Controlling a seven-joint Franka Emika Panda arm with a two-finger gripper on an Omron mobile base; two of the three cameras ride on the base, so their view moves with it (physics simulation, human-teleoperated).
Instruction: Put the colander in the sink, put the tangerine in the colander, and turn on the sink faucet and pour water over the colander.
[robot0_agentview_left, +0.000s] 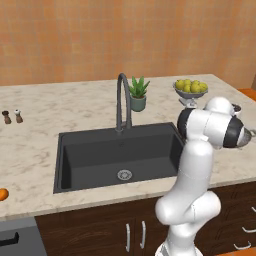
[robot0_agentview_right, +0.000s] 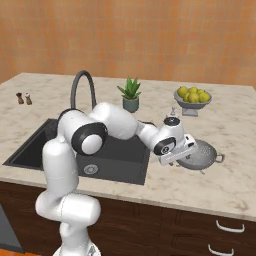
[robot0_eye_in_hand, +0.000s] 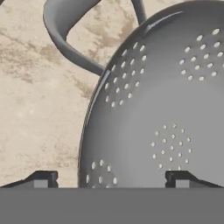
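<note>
The arm is reaching right across the bench (robot0_agentview_right: 230, 125) toward the colander (robot0_agentview_right: 202, 154), which is sitting upright on the marble to the right of the sink (robot0_agentview_right: 30, 150), not yet in the basin. The tool (robot0_eye_in_hand: 111, 178) is hanging with its jaws spread wide and holding nothing; in the hand view one fingertip is sitting outside the colander's rim and the other over its perforated inside, so the jaws are straddling the wall, probably because the thin rim offers a firmer pinch than the wide bowl. One loop handle (robot0_eye_in_hand: 72, 37) is sticking out at the top of the hand view, away from the fingertips. The tangerine (robot0_agentview_left: 2, 194) is lying well apart at the near left edge of the bench, on the other side of the sink, waiting for the colander to go in first. The sink faucet (robot0_agentview_left: 123, 100) is arching over the far side of the basin, and no water is showing beneath its spout.
</note>
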